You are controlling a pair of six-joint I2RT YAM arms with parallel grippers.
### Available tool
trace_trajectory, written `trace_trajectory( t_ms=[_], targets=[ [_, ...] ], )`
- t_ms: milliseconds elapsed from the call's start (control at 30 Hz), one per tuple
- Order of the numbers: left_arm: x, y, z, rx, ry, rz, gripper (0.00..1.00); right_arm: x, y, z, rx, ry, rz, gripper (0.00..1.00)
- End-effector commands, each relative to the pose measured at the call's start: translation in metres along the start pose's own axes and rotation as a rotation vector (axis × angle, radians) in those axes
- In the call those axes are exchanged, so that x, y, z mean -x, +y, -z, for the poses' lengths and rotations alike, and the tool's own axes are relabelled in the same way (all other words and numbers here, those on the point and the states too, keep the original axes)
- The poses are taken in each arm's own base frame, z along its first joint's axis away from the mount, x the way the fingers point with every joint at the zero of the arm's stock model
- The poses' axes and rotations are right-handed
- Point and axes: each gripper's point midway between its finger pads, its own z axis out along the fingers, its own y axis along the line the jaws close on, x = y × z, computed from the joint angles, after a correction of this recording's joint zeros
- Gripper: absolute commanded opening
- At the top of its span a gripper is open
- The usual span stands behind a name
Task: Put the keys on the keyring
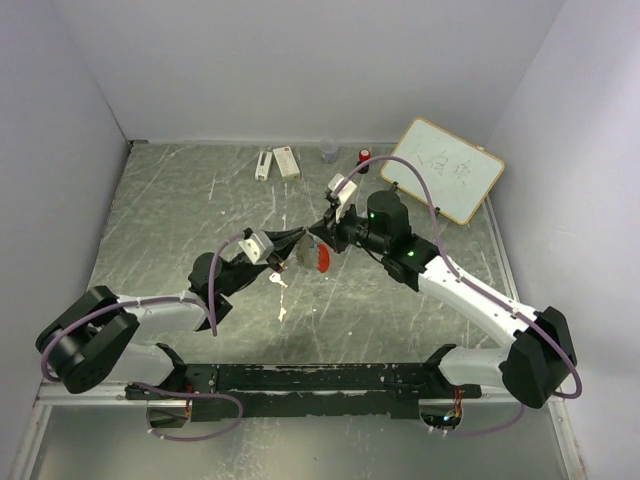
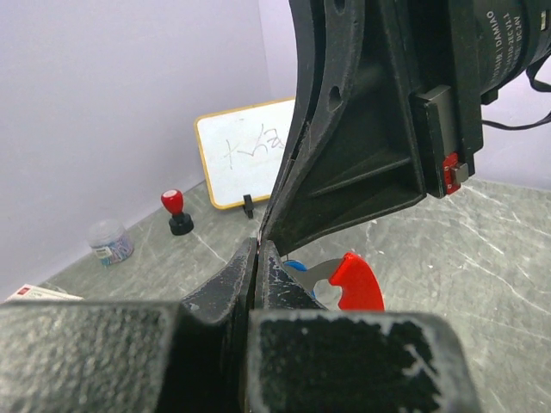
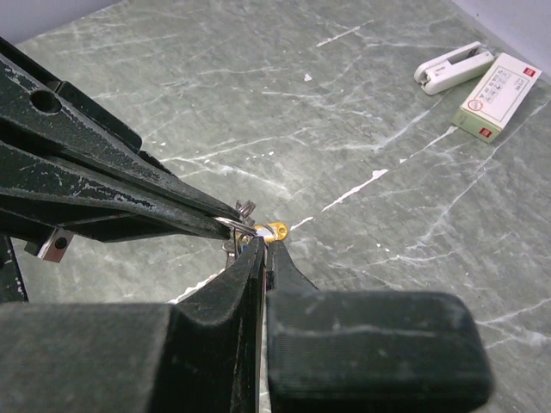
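Observation:
Both grippers meet above the middle of the table. My left gripper (image 1: 293, 246) is shut on the keyring's thin grey wire loop (image 3: 237, 225). The loop's red tag (image 1: 322, 260) and blue tab (image 2: 297, 265) hang just beyond the left jaws (image 2: 355, 280). My right gripper (image 1: 318, 238) is shut on the brass-yellow key (image 3: 275, 230), whose end pokes out at the wire loop, touching it. Two small pale pieces, one (image 1: 276, 280) and another (image 1: 282, 313), lie on the table below the left gripper. I cannot tell which is the silvery key.
A whiteboard (image 1: 447, 168) leans at the back right. A red-capped black stamp (image 1: 364, 157) and a small jar (image 1: 329, 150) stand at the back. A white stapler (image 1: 263, 164) and a white box (image 1: 287, 161) lie at the back middle.

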Motion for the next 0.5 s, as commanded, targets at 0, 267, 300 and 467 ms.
trace_trajectory(
  t_ms=[0, 267, 300, 467],
  targets=[
    [0.058, 0.002, -0.009, -0.002, -0.231, -0.034, 0.07, 0.002, -0.005, -0.003, -0.002, 0.009, -0.017, 0.0],
    [0.057, 0.024, -0.02, 0.107, -0.201, -0.014, 0.39, 0.014, -0.019, 0.001, -0.079, -0.013, 0.0, 0.0],
    [0.058, 0.028, -0.019, 0.129, -0.196, -0.016, 0.51, 0.016, -0.023, 0.002, -0.099, -0.012, 0.009, 0.0],
    [0.065, 0.045, -0.004, 0.228, -0.168, -0.051, 0.71, 0.027, -0.034, 0.012, -0.16, -0.012, 0.042, 0.0]
  ],
)
